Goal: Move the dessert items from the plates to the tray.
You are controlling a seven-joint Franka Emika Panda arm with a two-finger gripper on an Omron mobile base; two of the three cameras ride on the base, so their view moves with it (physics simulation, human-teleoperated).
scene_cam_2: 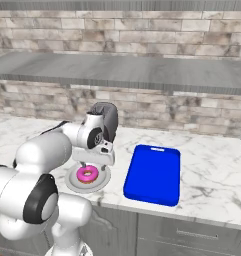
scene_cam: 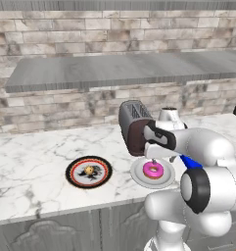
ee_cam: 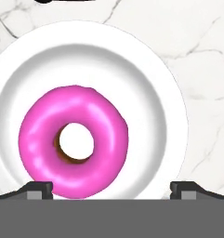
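Bare marble counter (scene_cam_2: 212, 170) is seen beyond the blue tray (scene_cam_2: 153, 174), set near the front edge. The pink doughnut (ee_cam: 74, 141) lies on the pale plate (ee_cam: 146, 83) left of the tray, under the gripper (ee_cam: 111, 188), spread wide, nothing held

arm (scene_cam: 207, 147): bent forward, hand pointing down | fingers (ee_cam: 39, 189): spread wide — holding nothing

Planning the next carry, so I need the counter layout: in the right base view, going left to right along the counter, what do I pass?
Plain white plate carrying the pink doughnut, with the open gripper just above it → blue tray.
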